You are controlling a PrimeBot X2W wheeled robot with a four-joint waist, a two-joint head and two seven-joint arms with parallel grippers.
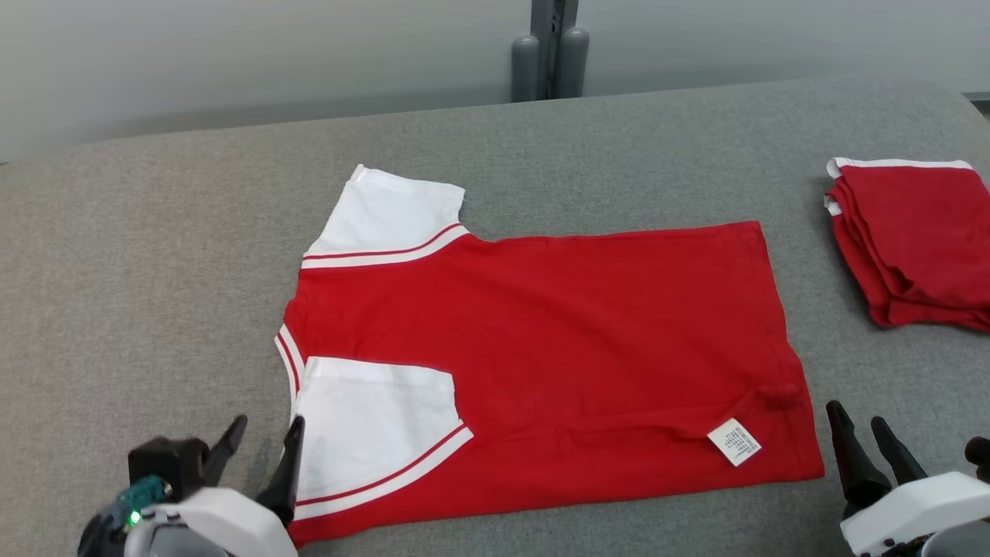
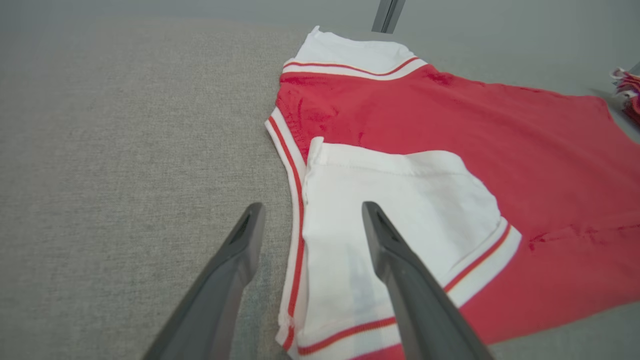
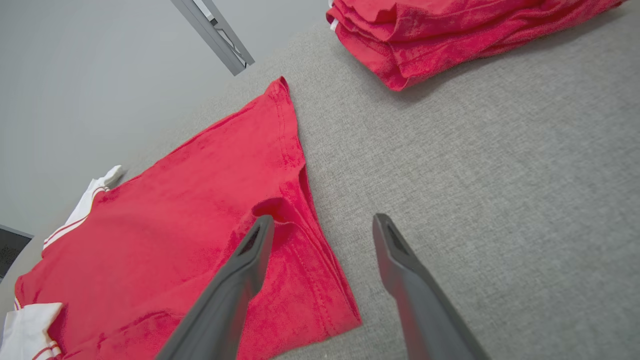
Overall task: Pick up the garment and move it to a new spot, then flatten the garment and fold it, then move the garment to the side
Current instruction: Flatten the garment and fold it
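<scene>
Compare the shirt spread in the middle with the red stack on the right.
The shirt lies spread flat; the stack is folded into layers. The shirt covers far more of the table than the stack. The shirt shows broad white sleeves, the stack only thin white edges. Both are red.

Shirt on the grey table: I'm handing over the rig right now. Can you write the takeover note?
Left gripper: jaws open, holding nothing, at the edge of the near sleeve.
Right gripper: jaws open, holding nothing, at the near hem corner.
The shirt lies flat mid-table, collar to the left and hem to the right. A stack of folded red garments sits at the far right.
Done: shirt laid out, near side and sleeve folded in over the body.
Left: fold in the far sleeve, finish folding, move the shirt aside.
</scene>
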